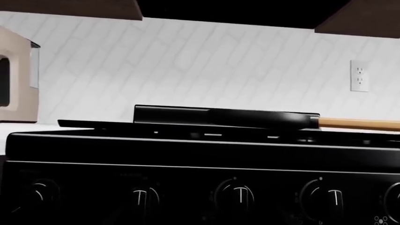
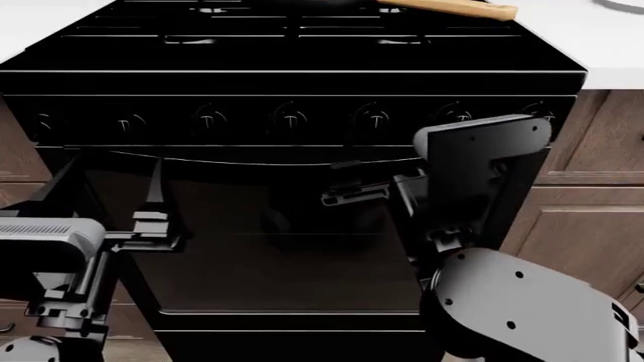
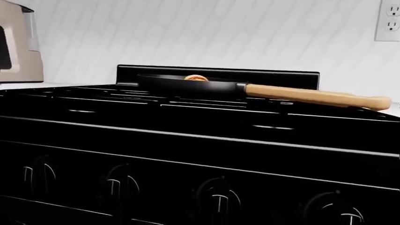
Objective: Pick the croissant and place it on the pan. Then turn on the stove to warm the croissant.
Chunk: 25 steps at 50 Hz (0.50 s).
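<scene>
The croissant (image 3: 196, 78) lies in the pan (image 3: 187, 86); only its golden top shows above the black rim. The pan (image 1: 262, 118) sits on a rear burner of the black stove (image 2: 302, 45), its wooden handle (image 2: 453, 7) pointing right. In the left wrist view the croissant is hidden by the rim. Both arms are raised in front of the stove, grippers about level with the cooktop. My left gripper (image 2: 151, 222) is at the door's left, my right gripper (image 2: 352, 196) near its middle. Their jaws blend into the dark door, and neither touches a knob.
A beige appliance (image 1: 16, 79) stands on the counter left of the stove. A wall outlet (image 1: 359, 76) is on the white tile behind. Brown cabinets (image 2: 604, 173) flank the stove under a white countertop (image 2: 593, 45). A plate's edge (image 2: 624, 4) shows at far right.
</scene>
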Tool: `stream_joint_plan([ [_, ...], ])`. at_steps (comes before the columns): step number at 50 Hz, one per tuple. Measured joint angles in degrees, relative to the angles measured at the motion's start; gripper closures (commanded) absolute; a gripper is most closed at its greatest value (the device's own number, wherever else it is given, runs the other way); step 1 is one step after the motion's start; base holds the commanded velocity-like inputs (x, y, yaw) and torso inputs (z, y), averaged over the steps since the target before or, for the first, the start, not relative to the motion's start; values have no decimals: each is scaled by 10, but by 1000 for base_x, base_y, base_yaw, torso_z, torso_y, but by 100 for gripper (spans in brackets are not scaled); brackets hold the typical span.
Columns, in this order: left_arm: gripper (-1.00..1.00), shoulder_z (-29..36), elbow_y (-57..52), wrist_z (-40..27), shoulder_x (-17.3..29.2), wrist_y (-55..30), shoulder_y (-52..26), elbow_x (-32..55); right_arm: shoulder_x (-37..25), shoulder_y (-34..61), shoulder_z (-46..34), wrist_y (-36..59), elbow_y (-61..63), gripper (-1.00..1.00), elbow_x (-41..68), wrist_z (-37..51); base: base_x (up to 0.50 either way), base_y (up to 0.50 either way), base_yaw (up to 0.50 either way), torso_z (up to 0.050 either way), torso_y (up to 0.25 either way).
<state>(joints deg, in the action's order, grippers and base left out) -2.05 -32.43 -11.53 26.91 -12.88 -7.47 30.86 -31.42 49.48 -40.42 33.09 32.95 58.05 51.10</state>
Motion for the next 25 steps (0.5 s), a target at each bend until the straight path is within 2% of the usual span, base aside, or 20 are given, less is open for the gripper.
stream_joint_plan([
  [25, -100, -20, 2, 1, 2, 11, 8, 24, 33, 18, -10, 7, -57, -100, -24, 15, 0, 0, 0, 0, 0],
])
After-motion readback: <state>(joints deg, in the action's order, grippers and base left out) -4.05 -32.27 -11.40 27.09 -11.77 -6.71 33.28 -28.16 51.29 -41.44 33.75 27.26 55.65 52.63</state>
